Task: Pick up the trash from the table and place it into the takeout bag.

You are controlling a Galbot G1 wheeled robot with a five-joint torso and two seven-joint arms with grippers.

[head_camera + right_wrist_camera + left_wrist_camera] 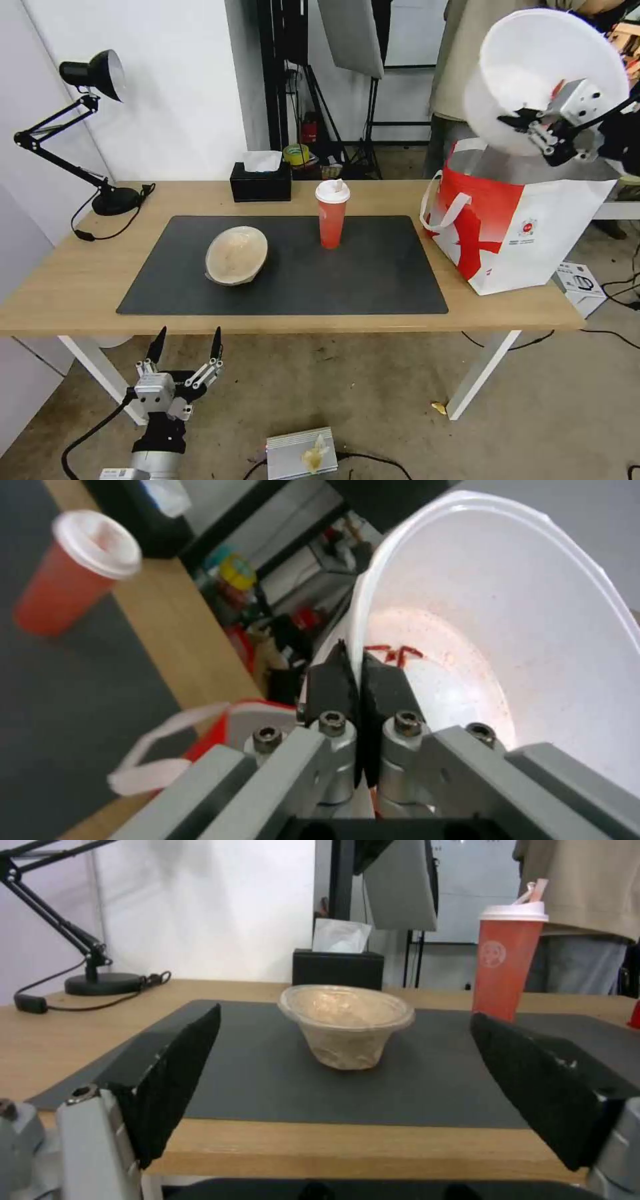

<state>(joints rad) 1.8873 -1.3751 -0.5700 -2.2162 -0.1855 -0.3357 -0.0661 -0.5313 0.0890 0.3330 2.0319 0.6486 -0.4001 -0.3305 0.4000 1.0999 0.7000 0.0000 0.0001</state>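
White bowl [533,73]: hanging tilted above the takeout bag [527,220], red scraps sticking inside.
Right pincer [360,680]: clamping narrow on the white bowl's rim, above the bag.
Takeout bag: standing open at the table's [67,280] right end.
Red cup [331,215]: standing upright on the mat [373,280], left of the bag.
Beige bowl [236,255]: sitting on the mat, further left.
Left pincer [187,348]: hanging wide open and empty, in front of the table's front edge.
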